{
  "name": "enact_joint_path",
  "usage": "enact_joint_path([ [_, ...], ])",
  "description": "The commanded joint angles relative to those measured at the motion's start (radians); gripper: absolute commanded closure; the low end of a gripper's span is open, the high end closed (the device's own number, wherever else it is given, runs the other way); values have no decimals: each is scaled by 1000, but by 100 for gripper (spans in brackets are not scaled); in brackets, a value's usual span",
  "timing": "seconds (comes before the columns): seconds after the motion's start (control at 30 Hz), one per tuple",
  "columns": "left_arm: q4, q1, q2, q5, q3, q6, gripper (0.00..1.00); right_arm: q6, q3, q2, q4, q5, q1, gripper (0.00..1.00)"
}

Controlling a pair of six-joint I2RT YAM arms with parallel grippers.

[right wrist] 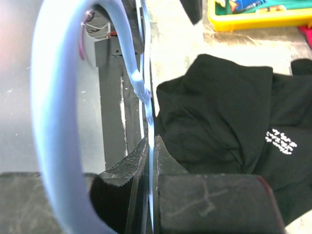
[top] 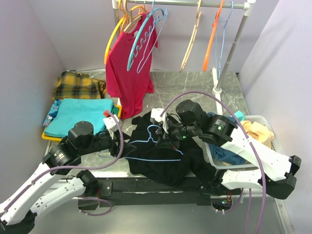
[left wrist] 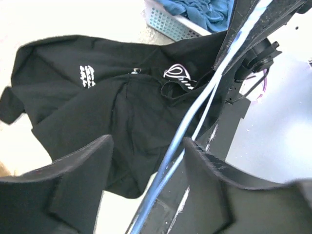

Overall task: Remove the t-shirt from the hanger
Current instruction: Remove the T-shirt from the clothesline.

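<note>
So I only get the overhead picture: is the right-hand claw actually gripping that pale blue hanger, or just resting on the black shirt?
Observer: Its wrist camera shows the right gripper pinched shut on the wire of the blue hanger.
Operator: And the left claw?
Observer: The left gripper is open; the wire runs between its fingers, unclamped.
Operator: Anything printed on the shirt?
Observer: Yes, the black t-shirt carries small white print.

i work in a lab test cell, plain lilac walls [top: 24, 48] around my marbled bench [top: 190, 85], clothes rail [top: 178, 3], laundry basket [top: 258, 118]
</note>
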State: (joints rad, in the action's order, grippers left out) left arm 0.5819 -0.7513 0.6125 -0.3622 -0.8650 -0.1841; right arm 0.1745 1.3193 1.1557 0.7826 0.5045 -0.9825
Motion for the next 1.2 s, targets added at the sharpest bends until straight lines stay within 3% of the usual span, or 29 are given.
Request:
enact_joint_path([
  [0.0,-62,3,-3,-27,-9,18,42,36,60,-47,-9,48,-8,100],
  [0.1,-53,1,0,-27,-19,18,89,37,58,-60,-6,42,-8,100],
  [0.17,-50,3,0,-44,-23,23,99,33,54,-73,-11,39,-10,100],
  [0.27,-44,3,-16,-6,-40,14,99,7,37,-93,-40,5,-8,100],
  [0.3,-40,3,-31,11,-48,11,99,-12,31,-99,-51,-32,-8,94],
  [0.33,-34,3,-40,53,-57,3,99,-24,24,-106,-74,-58,-8,76],
  [0.37,-13,3,-48,74,-84,2,99,-36,11,-122,-86,-85,-8,51],
  [0.57,145,3,-76,128,-215,38,99,-105,-99,-221,-183,-346,-8,29],
  [0.87,317,1,-108,241,-308,54,99,-269,-392,-359,-345,-746,-7,24],
  [1.0,352,1,-134,258,-373,49,99,-313,-463,-334,-420,-790,-7,21],
  [1.1,357,3,-158,229,-402,52,99,-316,-485,-251,-476,-735,-7,21],
  [1.17,355,3,-184,209,-411,51,99,-322,-479,-155,-497,-709,-7,35],
])
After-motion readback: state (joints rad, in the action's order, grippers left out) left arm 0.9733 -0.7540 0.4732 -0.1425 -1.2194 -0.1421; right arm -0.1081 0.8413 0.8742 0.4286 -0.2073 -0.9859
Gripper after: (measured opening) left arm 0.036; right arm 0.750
